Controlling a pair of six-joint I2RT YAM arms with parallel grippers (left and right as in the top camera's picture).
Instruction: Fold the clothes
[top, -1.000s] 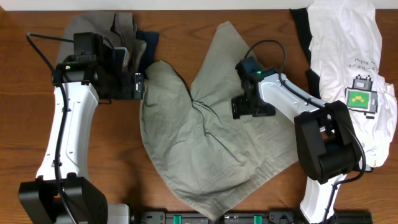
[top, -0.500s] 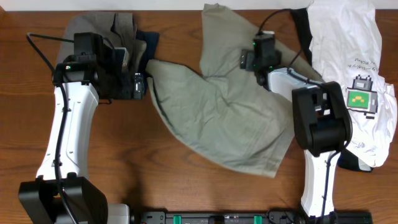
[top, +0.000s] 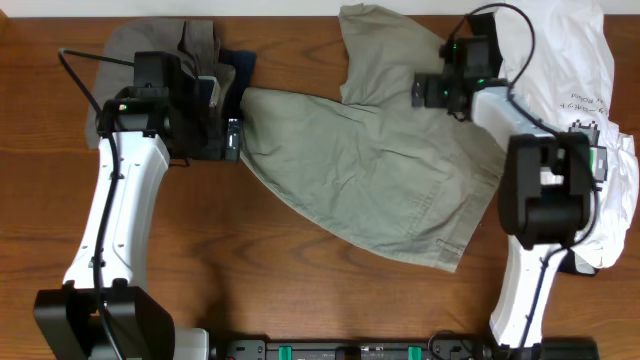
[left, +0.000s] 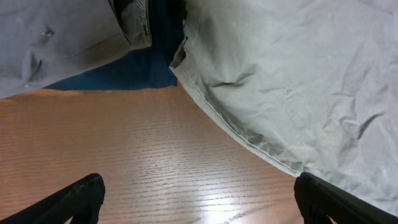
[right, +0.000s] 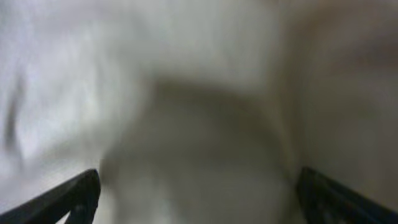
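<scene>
The right tool (top: 430, 90) has swung from the middle of the khaki-olive shorts (top: 370, 170) to their far right corner, and the shorts have been dragged out much flatter across the wooden surface (top: 250, 270). In the right wrist view its fingers (right: 68, 199) stand apart, with blurred pale cloth filling the view; whether they pin any of it is unclear. The left tool (top: 232, 140) sits at the shorts' left edge. Its wrist view shows its fingertips (left: 78, 196) spread wide above bare wood, holding nothing, the hemmed edge just beyond. A grey garment (top: 140, 45) and a navy piece (top: 238, 65) lie behind the left arm. A white tee (top: 560, 60) lies along the right.

The step looks like spreading the shorts flat. It would go best with both tools gripping opposite edges and pulling evenly, keeping clear of the tee.
</scene>
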